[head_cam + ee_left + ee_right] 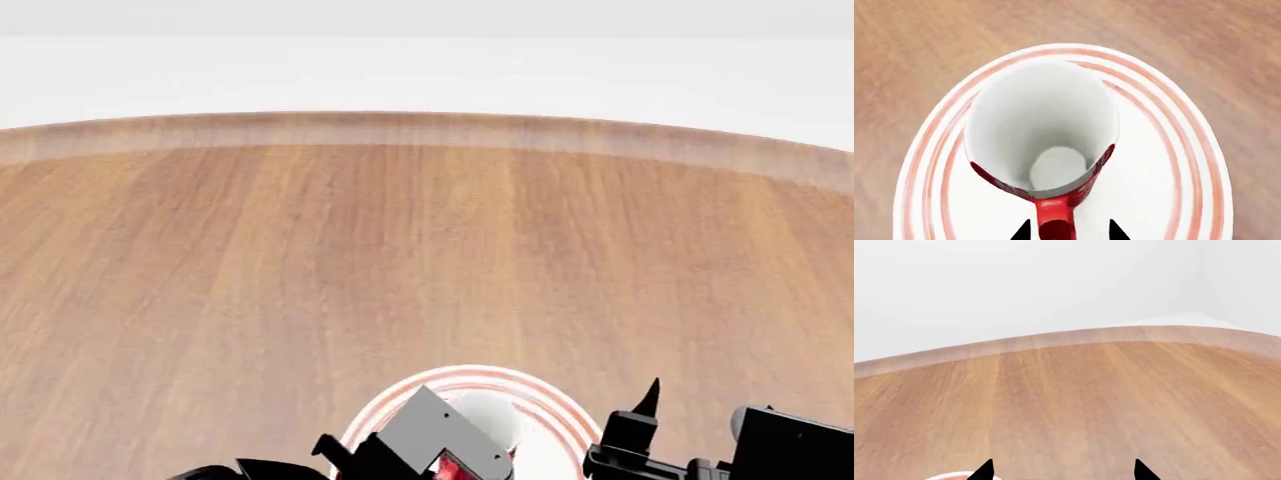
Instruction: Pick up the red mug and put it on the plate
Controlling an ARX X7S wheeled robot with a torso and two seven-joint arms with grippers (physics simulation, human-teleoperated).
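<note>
The red mug [1047, 150] sits over the middle of the plate [1167, 165], its white inside facing the left wrist camera and its red handle pointing back toward the left gripper [1071, 232]. That gripper's two dark fingers [1023, 232] stand either side of the handle with a little gap — close about it, though whether they press it I cannot tell, nor whether the mug's base touches the plate. In the head view the plate lies on the wooden worktop [427, 270] at the near edge, partly hidden by the left arm. The right gripper [1062, 472] hovers beside the plate over bare wood — fingers [984, 471] spread wide, holding nothing.
</note>
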